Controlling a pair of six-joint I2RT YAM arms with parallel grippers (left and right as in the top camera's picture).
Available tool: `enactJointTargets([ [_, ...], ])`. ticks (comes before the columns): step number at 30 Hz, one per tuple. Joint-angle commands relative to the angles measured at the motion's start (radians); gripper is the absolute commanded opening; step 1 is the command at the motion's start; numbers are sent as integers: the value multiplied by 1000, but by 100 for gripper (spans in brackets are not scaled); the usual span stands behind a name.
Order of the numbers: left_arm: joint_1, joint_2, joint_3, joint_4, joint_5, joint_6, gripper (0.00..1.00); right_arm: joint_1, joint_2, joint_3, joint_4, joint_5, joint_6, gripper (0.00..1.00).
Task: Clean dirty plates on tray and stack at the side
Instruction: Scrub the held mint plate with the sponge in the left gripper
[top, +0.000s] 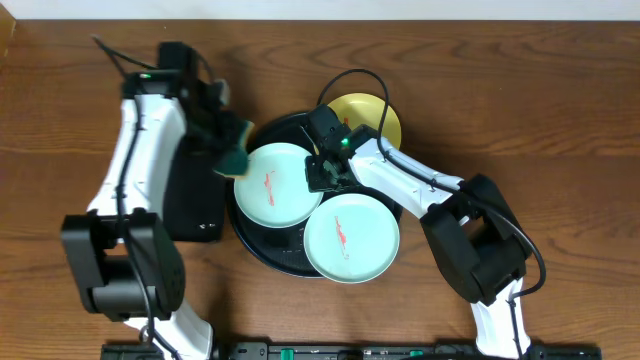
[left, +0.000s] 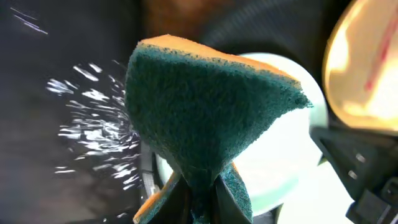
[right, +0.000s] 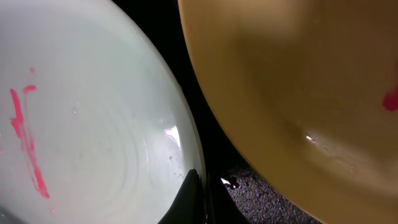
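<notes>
Two mint-blue plates with red smears lie on the round black tray (top: 262, 245): one upper left (top: 275, 185), one lower right (top: 351, 239). A yellow plate (top: 375, 115) rests at the tray's back rim. My left gripper (top: 228, 148) is shut on a green sponge (top: 236, 150) at the upper-left plate's left edge; in the left wrist view the sponge (left: 205, 112) hangs over that plate (left: 280, 149). My right gripper (top: 322, 172) is shut on that plate's right rim; the right wrist view shows a finger (right: 194, 199) over the rim of the plate (right: 81, 124), beside the yellow plate (right: 298, 87).
A smaller rectangular black tray (top: 192, 200) lies left of the round tray, under my left arm. Brown wood tabletop (top: 560, 120) surrounds everything. The right arm stretches from the front right past the lower-right plate, behind it.
</notes>
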Motion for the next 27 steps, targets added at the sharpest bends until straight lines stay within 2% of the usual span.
enactJointTargets([
  [1, -55, 12, -64, 23, 21, -116, 7, 18, 37, 4, -4, -20, -21, 1],
  [4, -94, 14, -134, 87, -96, -235, 7, 18, 37, 4, -4, -20, -21, 1],
  [6, -113, 18, -186, 157, -134, -272, 7, 18, 37, 4, -4, -20, -21, 1],
  [10, -138, 31, -271, 277, -134, -284, 7, 18, 37, 4, -4, -20, -21, 1],
  [17, -156, 35, -326, 317, -129, -309, 7, 18, 37, 4, -3, -20, -20, 1],
  [19, -166, 35, -326, 304, -77, -301, 8, 18, 37, 4, -2, -20, -21, 1],
  [21, -184, 35, -326, 303, 57, -231, 8, 18, 37, 4, 0, -20, -21, 1],
  [23, -199, 35, -326, 307, 127, -190, 7, 18, 37, 4, 2, -20, -21, 1],
  [27, -223, 35, -326, 329, 122, -177, 7, 18, 37, 4, 3, -20, -21, 1],
])
